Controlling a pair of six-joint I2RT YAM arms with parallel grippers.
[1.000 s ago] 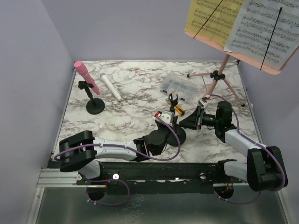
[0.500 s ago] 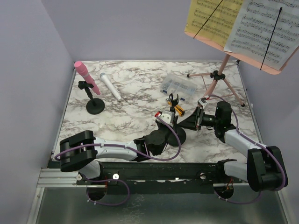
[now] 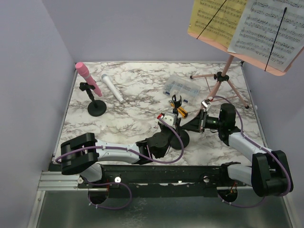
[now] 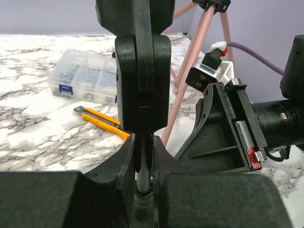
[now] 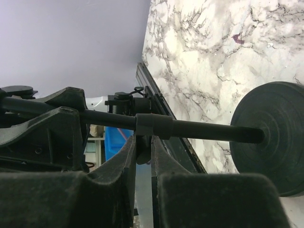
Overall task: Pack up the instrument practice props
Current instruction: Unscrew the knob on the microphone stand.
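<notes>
A small black mic holder (image 3: 176,101) stands near the table's middle, and both grippers hold it. My left gripper (image 3: 174,125) is shut on its thin upright stem (image 4: 142,167), below the clip (image 4: 142,80). My right gripper (image 3: 187,126) reaches in from the right and is shut on a small knob (image 5: 144,151) under the stem's collar, near the round base (image 5: 273,137). A pink microphone (image 3: 87,78) sits in the second holder (image 3: 97,108) at far left. A white microphone (image 3: 112,89) lies beside it. The pink tripod rack (image 3: 222,80) carries yellow (image 3: 213,16) and white pages (image 3: 268,31).
A clear compartment box (image 3: 179,88) and a yellow-and-black utility knife (image 3: 181,112) lie just behind the held holder. The tripod's legs spread at back right, close to my right arm. Purple walls close in the left, back and right sides.
</notes>
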